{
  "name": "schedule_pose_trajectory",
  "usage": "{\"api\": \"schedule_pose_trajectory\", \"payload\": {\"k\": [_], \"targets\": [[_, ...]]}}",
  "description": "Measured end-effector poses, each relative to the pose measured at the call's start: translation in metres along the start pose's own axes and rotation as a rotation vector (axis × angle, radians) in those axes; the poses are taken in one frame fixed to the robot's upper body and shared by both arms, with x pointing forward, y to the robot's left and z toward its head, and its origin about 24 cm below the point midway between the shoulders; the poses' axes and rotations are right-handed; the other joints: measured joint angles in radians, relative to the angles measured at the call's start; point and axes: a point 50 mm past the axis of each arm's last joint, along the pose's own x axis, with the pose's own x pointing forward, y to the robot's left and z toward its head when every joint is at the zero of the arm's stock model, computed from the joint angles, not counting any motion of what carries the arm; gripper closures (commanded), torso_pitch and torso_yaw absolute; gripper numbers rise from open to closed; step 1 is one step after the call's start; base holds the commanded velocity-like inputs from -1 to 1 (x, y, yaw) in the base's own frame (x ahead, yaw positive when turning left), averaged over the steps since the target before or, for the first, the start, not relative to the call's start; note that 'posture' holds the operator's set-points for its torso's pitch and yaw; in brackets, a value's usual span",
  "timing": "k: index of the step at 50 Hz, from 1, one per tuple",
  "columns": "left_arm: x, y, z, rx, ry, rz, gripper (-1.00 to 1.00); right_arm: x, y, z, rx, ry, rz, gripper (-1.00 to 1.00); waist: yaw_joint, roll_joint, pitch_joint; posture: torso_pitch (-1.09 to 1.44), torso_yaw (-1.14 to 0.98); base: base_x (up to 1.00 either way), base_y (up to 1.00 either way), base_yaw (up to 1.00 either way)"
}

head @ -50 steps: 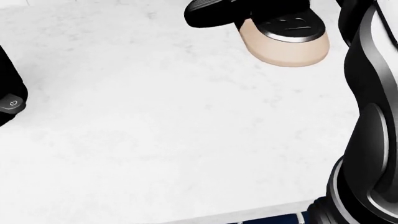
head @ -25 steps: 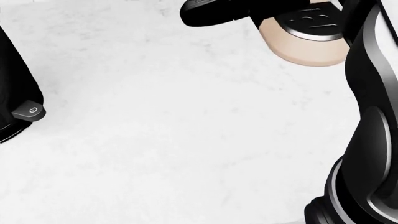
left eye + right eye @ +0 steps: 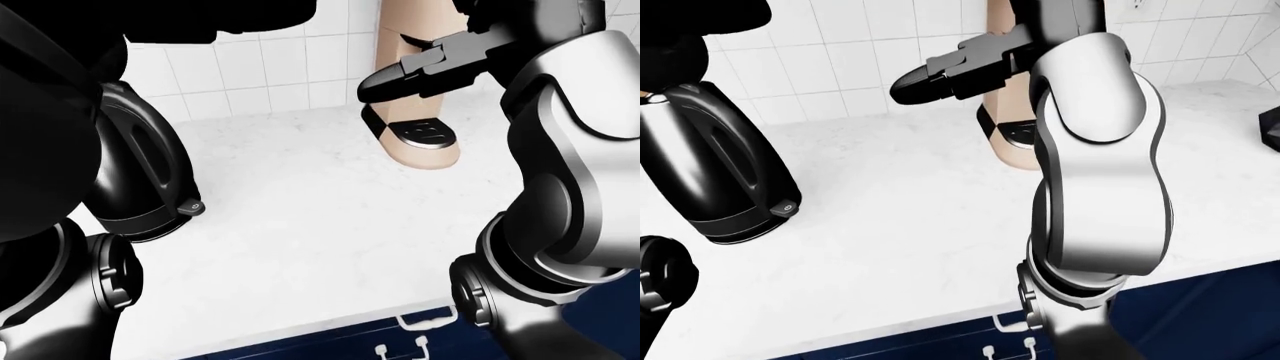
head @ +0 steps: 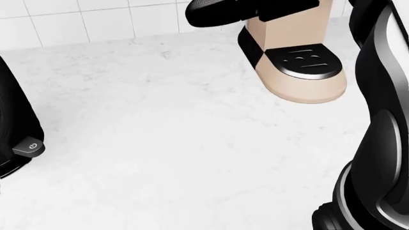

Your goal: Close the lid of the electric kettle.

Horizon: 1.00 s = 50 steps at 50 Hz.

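Observation:
The black electric kettle (image 3: 710,172) stands at the left of the white counter (image 4: 159,143), and its power switch (image 4: 29,147) shows at the head view's left edge. Its top and lid are hidden behind my left arm and hand (image 3: 695,30), a dark mass over the kettle; the fingers do not show clearly. My right hand (image 3: 385,82) is raised over the counter's middle, to the right of the kettle and apart from it. Its fingers are stretched out and hold nothing.
A beige coffee machine (image 4: 300,62) with a black drip tray stands by the tiled wall at the upper right. Navy cabinet fronts (image 3: 350,345) run below the counter edge. A dark object (image 3: 1270,124) sits at the far right edge.
The whole head view has shifted down: the camera tilted up. The tiled wall now shows, and the coffee machine and kettle switch sit lower in the picture.

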Motion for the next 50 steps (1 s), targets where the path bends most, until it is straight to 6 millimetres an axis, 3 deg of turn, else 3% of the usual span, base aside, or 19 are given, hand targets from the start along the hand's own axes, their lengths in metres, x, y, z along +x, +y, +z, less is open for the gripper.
{"api": "schedule_pose_trajectory", "payload": {"k": [9,20,27,36,50], "targets": [[0.0,-0.001,0.001,0.0,-0.002,0.0,-1.0,0.0,0.001,0.0,-0.003,-0.004,0.003,-1.0,0.006,-0.002,-0.068,-0.45,0.0,0.0,0.0,0.0],[0.001,0.003,0.001,0.009,-0.009,0.016,-1.0,0.0,0.002,0.001,-0.006,-0.011,0.007,-1.0,0.021,-0.006,-0.171,-0.56,0.0,0.0,0.0,0.0],[0.001,0.004,0.0,0.012,-0.007,0.018,-1.0,0.0,0.002,0.001,-0.006,-0.014,0.007,-1.0,0.032,-0.009,-0.214,-0.63,0.0,0.0,0.0,0.0],[-0.001,0.003,0.002,0.001,-0.022,-0.001,-1.0,-0.001,0.002,0.002,-0.004,-0.015,0.006,-1.0,0.047,-0.01,-0.234,-0.63,0.0,0.0,0.0,0.0],[-0.005,-0.023,-0.025,0.094,0.097,-0.22,-1.0,0.0,0.004,0.0,-0.008,-0.009,0.014,-1.0,0.062,-0.013,-0.235,-0.63,0.0,0.0,0.0,0.0]]}}
